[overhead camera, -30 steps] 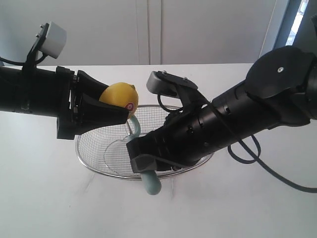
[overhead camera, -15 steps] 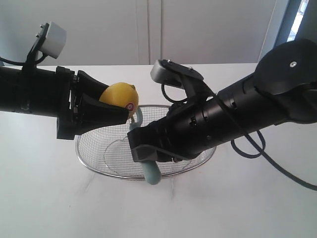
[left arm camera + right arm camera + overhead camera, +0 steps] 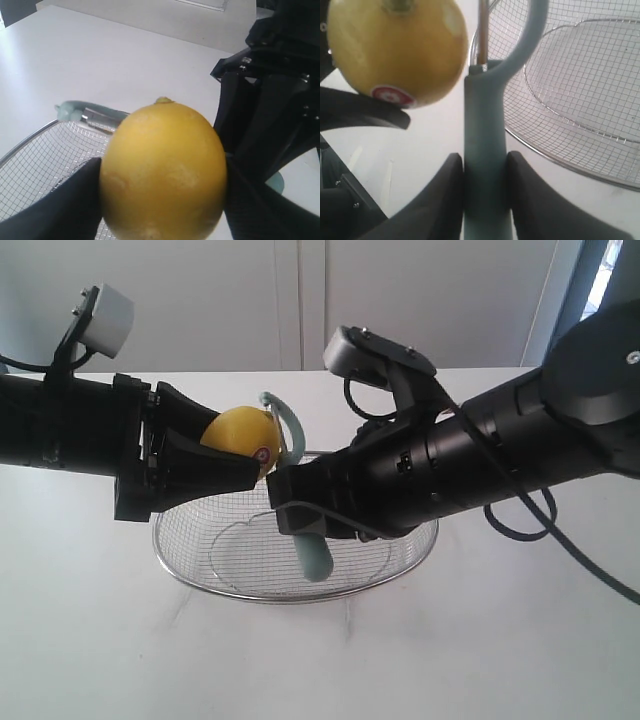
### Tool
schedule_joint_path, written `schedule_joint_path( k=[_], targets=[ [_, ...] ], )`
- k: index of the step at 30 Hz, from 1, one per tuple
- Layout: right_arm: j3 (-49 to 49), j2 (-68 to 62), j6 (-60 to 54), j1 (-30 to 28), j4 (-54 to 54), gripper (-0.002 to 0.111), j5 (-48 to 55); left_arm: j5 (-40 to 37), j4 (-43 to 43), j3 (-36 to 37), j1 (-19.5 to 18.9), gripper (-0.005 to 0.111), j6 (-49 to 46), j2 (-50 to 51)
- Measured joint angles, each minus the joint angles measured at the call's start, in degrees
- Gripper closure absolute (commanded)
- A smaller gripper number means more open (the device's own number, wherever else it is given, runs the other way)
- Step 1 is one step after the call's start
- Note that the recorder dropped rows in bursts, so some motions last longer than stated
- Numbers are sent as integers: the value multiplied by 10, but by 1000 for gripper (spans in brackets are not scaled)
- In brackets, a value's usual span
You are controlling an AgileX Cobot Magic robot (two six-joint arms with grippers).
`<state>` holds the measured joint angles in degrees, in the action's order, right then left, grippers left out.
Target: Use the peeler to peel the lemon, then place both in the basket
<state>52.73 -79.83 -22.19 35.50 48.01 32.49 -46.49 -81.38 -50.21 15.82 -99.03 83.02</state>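
My left gripper is shut on the yellow lemon, held in the air above the left end of the wire basket. The lemon's red-and-white sticker faces the right arm. My right gripper is shut on the thick handle of the teal-green peeler. The peeler's loop head stands against the lemon's right side. In the left wrist view the lemon fills the jaws. In the right wrist view the peeler runs up beside the lemon, over the basket.
The basket rests on a white table with bare surface all round it. A white wall with cabinet seams stands behind. A black cable loops under the right arm.
The right arm has lifted and swung the peeler upward; its loop head moved from below the lemon to beside its upper right. The left arm and lemon have stayed put.
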Motion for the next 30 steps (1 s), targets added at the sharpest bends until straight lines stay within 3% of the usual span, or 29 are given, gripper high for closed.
schedule_joint_path(
  k=[30],
  targets=[
    [0,-30,8,0,-14,108,35,-3,-5,0,0,107,-1,0]
  ],
)
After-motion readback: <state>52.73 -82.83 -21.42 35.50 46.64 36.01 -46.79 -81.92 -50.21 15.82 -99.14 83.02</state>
